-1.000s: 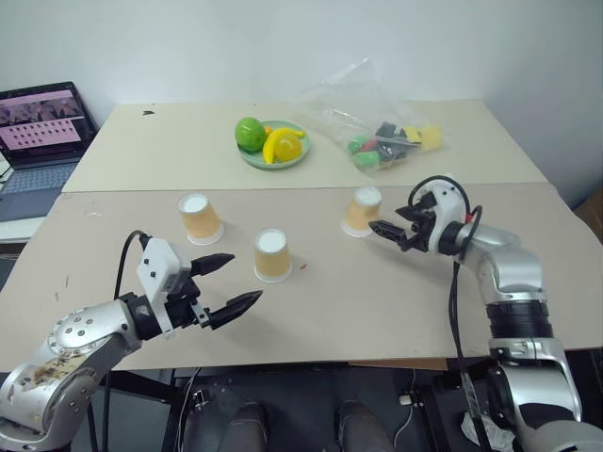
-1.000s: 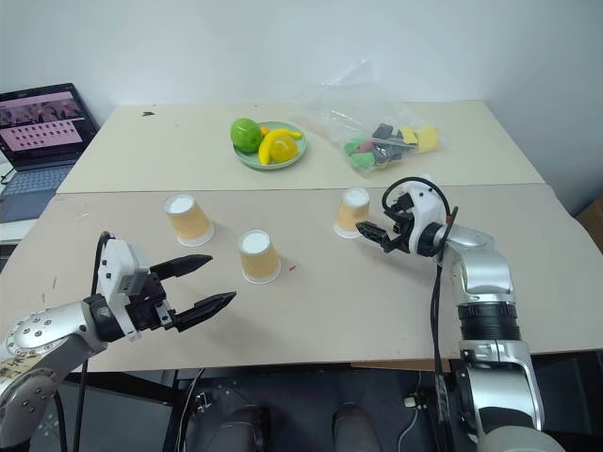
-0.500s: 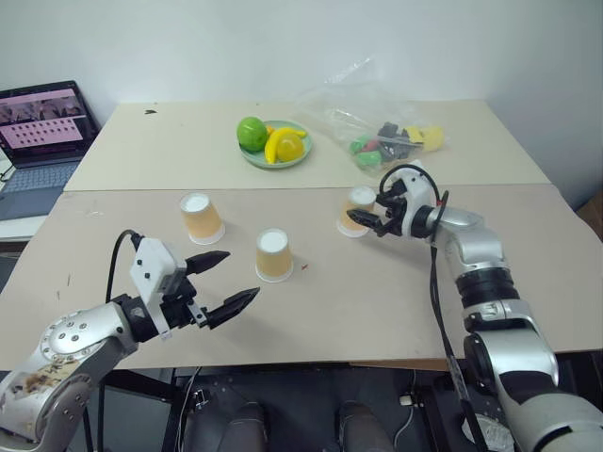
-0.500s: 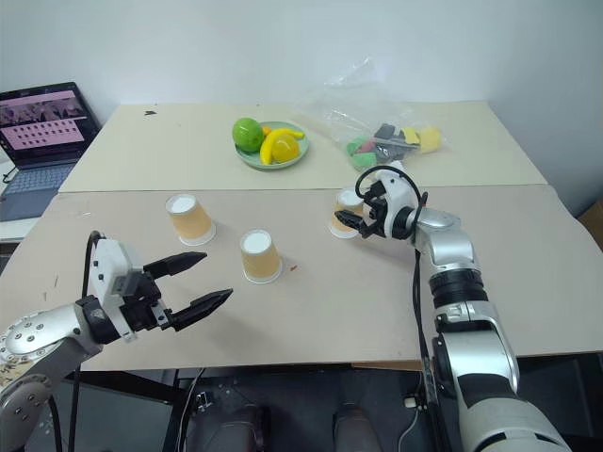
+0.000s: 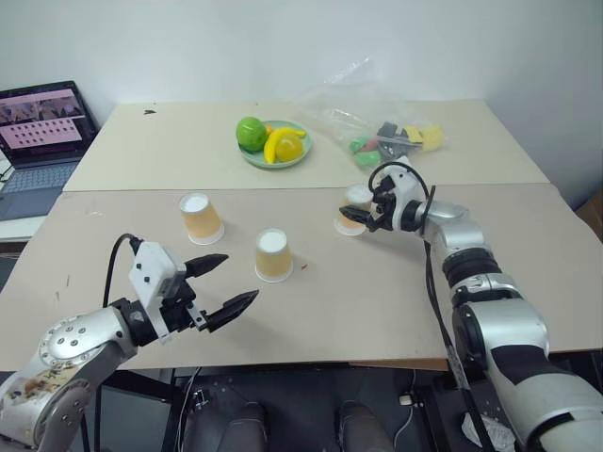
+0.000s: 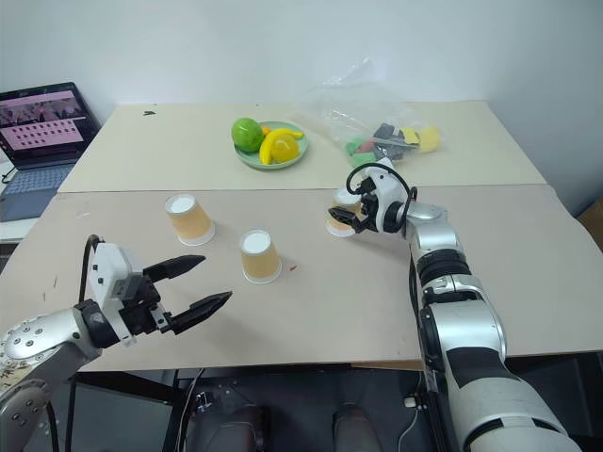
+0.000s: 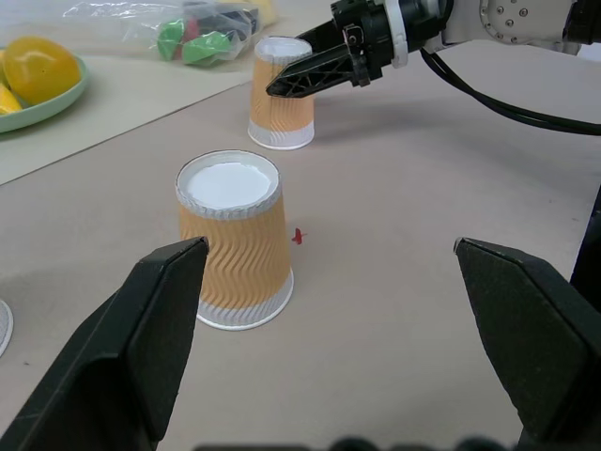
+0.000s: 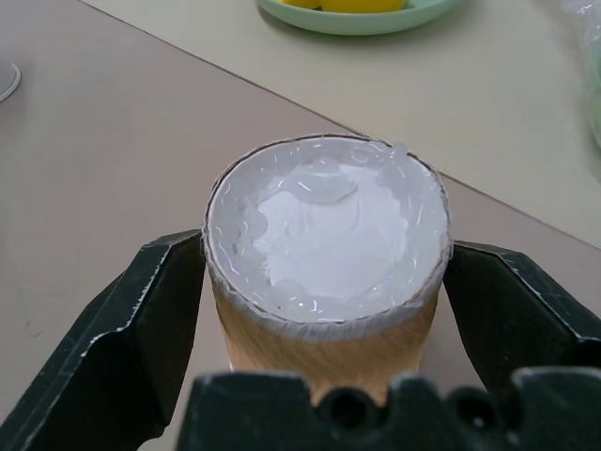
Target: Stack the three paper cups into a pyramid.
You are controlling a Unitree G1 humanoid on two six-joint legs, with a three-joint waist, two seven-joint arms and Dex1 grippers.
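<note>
now that the right end effector (image 8: pixel 324 310) has reached forward and drawn its fingers in against the far right cup (image 5: pixel 354 209), where a second ago they stood wide and just short of it, that cup looks clamped between both fingers (image 8: pixel 155 319) while its rim rests on the surface (image 5: pixel 377 292). this reads as the first pick of the build, with lifting not yet begun. the other two paper cups stand upside down and apart: the middle cup (image 5: pixel 272 255) near the front and the left cup (image 5: pixel 200 218) a little farther back, neither touching the other, so no base pair for the pyramid exists yet. the left end effector (image 5: pixel 226 286) has kept its place, fingers spread wide and holding nothing, hovering just in front of the middle cup. beyond the seam between the two boards lie a green plate of fruit (image 5: pixel 273 143) and a clear plastic bag of small items (image 5: pixel 377 127), both well behind the cups and out of the working lane. a laptop (image 5: pixel 38 132) sits off the far left edge. a tiny red speck (image 7: pixel 298 236) lies beside the middle cup. nothing appears to block a carry from the held cup towards the other two, though the left end effector sits close to the middle cup and could crowd that spot.
</note>
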